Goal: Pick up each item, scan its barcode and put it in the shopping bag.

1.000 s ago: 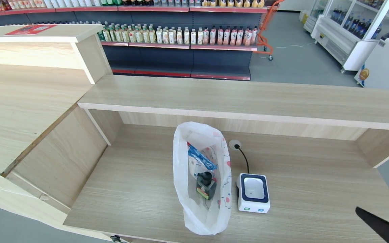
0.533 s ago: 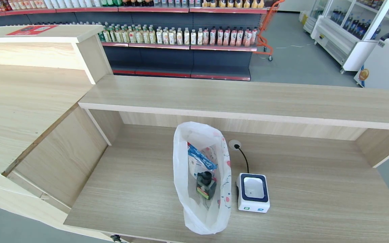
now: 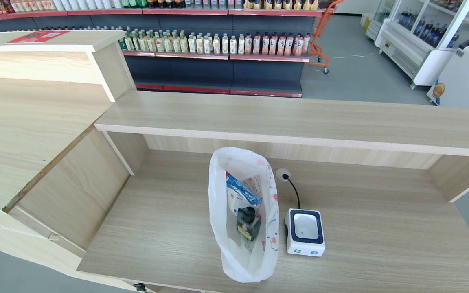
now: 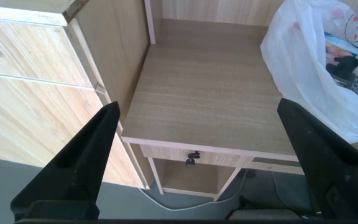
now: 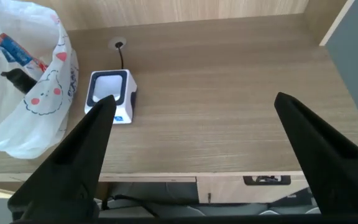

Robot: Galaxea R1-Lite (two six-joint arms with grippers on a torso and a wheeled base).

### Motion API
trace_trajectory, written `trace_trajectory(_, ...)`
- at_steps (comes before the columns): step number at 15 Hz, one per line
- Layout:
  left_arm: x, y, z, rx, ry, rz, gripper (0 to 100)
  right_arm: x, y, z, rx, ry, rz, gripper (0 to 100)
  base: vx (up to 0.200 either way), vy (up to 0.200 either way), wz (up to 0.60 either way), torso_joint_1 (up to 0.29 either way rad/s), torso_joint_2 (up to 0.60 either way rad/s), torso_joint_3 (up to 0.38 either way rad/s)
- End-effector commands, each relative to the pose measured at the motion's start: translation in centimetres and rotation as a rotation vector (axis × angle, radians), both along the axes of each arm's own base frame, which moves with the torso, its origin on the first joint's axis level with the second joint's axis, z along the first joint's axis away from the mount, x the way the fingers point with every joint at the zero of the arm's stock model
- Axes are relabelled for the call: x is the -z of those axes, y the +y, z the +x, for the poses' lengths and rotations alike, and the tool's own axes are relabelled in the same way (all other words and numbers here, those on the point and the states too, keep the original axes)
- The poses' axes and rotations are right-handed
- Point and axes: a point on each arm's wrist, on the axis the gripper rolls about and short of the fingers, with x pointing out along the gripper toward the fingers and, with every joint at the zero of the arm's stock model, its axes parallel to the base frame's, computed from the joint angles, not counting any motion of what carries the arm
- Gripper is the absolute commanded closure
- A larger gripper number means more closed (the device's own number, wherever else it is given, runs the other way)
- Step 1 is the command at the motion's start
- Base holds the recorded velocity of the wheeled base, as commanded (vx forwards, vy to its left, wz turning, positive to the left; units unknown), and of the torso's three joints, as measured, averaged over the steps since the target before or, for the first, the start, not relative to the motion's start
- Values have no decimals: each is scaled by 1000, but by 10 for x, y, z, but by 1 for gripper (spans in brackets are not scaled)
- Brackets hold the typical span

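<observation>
While both pairs of jaws hang spread wide with nothing between them, the left jaws off the front left corner of the bench (image 4: 210, 93) and the right jaws off its front right edge, the white shopping bag (image 3: 217, 211) stands open near the middle of the front edge, holding a dark bottle (image 3: 248, 224) and a blue-and-white packet (image 3: 238, 194). Just beside it, toward the right edge, sits the scanner (image 3: 305, 232).

Glossy plastic shopping bag (image 3: 218, 228) on matt wood-grain counter (image 3: 381, 236).
</observation>
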Motion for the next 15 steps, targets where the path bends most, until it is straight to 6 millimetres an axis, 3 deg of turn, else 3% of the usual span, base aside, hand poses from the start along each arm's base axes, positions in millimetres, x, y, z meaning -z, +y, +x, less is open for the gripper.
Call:
trace_trajectory(1,0,0,0,0,0,0,0,0,0,0,0,2,2,0,0,0,0,0,0,0)
trace_trajectory(6,0,0,0,0,0,1,0,0,0,0,0,1,19,0,0,0,0,0,0,0)
trace_trajectory(7,0,0,0,0,0,0,0,0,0,0,0,1,8,100,0,0,0,0,0,0)
trace_trajectory(10,0,0,0,0,-2,-2,0,0,0,0,0,1,10,100,0,0,0,0,0,0)
trace_trajectory(15,0,0,0,0,0,1,0,0,0,0,0,1,11,100,0,-200,0,0,0,1)
